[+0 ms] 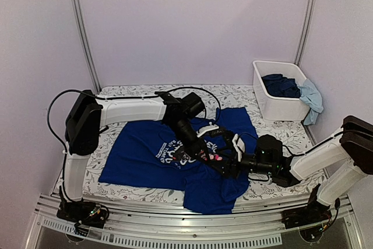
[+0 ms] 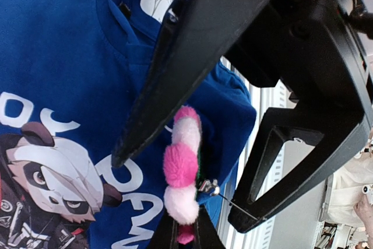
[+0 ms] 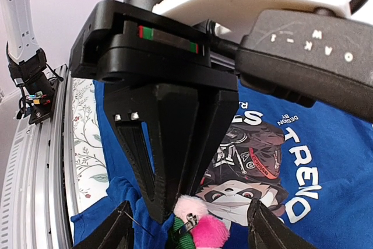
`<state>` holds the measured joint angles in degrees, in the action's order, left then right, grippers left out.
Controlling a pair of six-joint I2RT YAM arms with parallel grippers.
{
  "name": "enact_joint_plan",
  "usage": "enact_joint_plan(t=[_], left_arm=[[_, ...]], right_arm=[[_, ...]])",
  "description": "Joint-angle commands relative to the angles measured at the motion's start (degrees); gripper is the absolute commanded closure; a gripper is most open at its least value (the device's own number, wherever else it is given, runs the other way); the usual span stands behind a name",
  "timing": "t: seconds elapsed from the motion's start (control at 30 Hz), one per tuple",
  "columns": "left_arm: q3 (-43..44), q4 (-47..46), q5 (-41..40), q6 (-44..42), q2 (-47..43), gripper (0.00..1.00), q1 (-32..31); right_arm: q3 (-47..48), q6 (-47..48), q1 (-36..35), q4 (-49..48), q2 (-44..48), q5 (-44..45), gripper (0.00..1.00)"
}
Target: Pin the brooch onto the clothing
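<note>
As seen from above, the blue T-shirt [image 1: 131, 158] lies spread, my left pincer [image 1: 207, 155] at three o'clock of its panda print [image 1: 173, 153]. Left wrist: it clamps the flower brooch [image 2: 180, 166] at six o'clock; right wrist: my right pincer [image 3: 192, 228] gapes astride it.

Royal-blue short-sleeved T-shirt [image 1: 134, 155]: white lettering, dark panda print. Small fluffy flower-shaped brooch [image 2: 180, 164]: bright pink and pale pink petals. Table cover [image 1: 233, 94]: white, grey floral pattern. Rectangular plastic bin [image 1: 280, 109]: white; clothes [image 1: 282, 86] inside dark blue and light blue
</note>
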<state>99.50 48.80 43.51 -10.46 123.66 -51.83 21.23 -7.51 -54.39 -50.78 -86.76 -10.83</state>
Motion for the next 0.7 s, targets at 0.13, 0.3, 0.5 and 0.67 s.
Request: enact_joint_plan(t=[0.13, 0.3, 0.5, 0.67], left_arm=[[0.87, -0.31, 1.14, 0.25, -1.27, 1.0, 0.24], [1.02, -0.72, 1.64, -0.04, -1.2, 1.0, 0.15], [1.36, -1.26, 2.05, 0.04, -0.88, 1.0, 0.12], [1.17, -1.8, 2.53, -0.02, -0.73, 1.0, 0.15]], right_arm=[[-2.06, -4.84, -0.34, -3.34, -0.95, 2.02, 0.47], [-1.78, -8.71, -0.32, -4.69, -2.62, 2.87, 0.52], [-1.64, -10.9, -0.34, -6.79, -3.2, 3.92, 0.54], [-2.79, -12.37, -0.28, -8.87, -3.47, 4.17, 0.62]])
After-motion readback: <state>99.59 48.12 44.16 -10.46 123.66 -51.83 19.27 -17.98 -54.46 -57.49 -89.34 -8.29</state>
